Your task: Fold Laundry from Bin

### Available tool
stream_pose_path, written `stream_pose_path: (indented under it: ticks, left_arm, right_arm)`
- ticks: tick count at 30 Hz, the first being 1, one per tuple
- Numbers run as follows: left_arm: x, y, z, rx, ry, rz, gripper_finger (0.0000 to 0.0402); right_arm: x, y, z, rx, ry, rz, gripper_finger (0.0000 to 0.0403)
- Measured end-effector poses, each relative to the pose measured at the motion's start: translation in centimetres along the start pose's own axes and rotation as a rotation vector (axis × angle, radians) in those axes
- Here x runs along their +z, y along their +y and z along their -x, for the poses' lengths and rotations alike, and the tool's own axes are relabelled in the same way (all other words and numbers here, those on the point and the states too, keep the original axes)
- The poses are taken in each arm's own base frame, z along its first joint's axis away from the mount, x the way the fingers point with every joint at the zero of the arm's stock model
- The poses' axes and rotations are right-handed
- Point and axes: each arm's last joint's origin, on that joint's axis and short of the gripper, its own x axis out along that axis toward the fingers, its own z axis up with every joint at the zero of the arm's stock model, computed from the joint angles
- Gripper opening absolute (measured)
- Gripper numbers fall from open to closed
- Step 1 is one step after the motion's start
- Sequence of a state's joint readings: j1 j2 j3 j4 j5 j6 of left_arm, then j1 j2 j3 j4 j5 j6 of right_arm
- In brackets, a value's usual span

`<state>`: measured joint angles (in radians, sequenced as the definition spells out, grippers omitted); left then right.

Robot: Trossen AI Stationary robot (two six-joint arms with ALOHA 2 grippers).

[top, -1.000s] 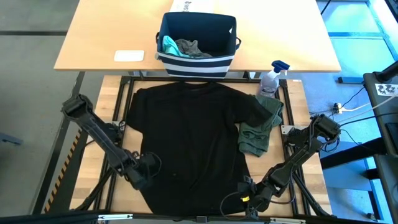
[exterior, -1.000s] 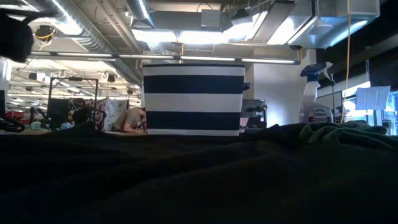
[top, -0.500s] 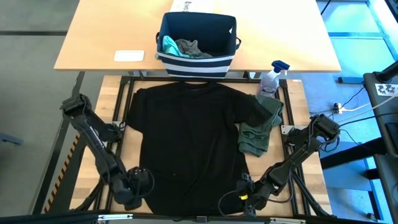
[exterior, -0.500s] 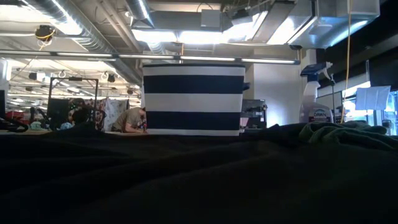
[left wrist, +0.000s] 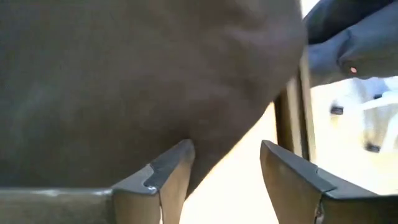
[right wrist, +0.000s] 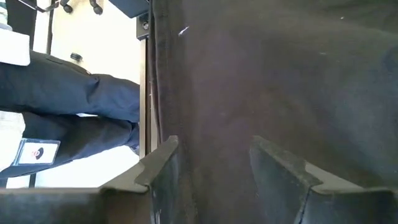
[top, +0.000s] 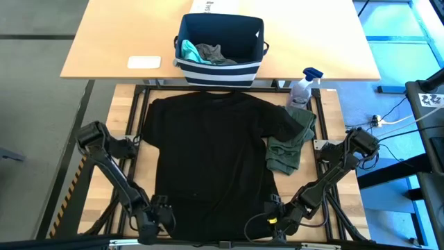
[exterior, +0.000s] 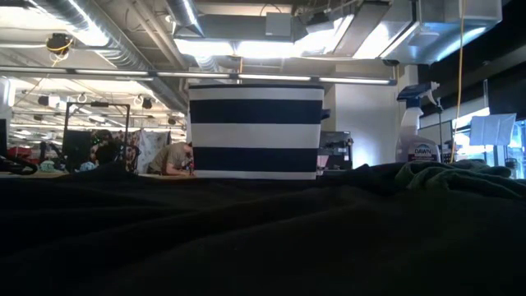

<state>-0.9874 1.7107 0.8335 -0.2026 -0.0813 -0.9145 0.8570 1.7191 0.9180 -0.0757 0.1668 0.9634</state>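
A large black T-shirt point(top: 211, 153) lies spread flat on the slatted table, collar toward the far edge. An olive-green piece point(top: 291, 142) lies crumpled partly under its right sleeve. The navy bin point(top: 220, 45) stands beyond the far edge on a wooden table, with a teal and a grey piece inside. My left gripper point(top: 158, 214) is open at the shirt's near-left hem corner; in the left wrist view one fingertip point(left wrist: 180, 155) is over the cloth point(left wrist: 124, 74) and the other over bare table. My right gripper point(top: 276, 214) is open over the near-right hem point(right wrist: 280, 74).
A spray bottle point(top: 303, 87) stands at the table's far right corner, next to the olive piece. A white card point(top: 144, 62) lies left of the bin. A person's dark trouser legs point(right wrist: 74, 106) show beyond the table's near edge.
My left gripper has gone toward the table's near edge along the shirt's left side and sunk to the near-left hem corner, rolling its wrist on the way. The shirt has not shifted.
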Motion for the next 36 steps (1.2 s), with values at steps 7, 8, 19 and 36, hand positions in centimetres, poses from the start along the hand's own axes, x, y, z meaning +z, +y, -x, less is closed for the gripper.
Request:
stream_pose_path:
  ticks: [7, 8, 19, 36]
  left_arm:
    - [0.3, 0.9, -1.0, 0.039, 0.034, 0.023, 0.0132]
    - [0.5, 1.0, -1.0, 0.037, 0.044, 0.06, 0.0113]
    - [4.7, 2.8, 5.0, -0.308, 0.216, 0.237, 0.0002]
    - [3.1, 2.6, 6.9, -0.088, 0.053, -0.102, 0.0116]
  right_arm:
    - [0.0, -0.1, 0.0, -0.009, -0.004, 0.001, 0.0192]
    - [0.0, -0.1, 0.0, -0.013, -0.007, 0.001, 0.0192]
    - [0.0, -0.4, 0.0, -0.065, -0.034, 0.008, 0.0192]
    - [0.0, -0.4, 0.0, -0.072, -0.052, -0.031, 0.0192]
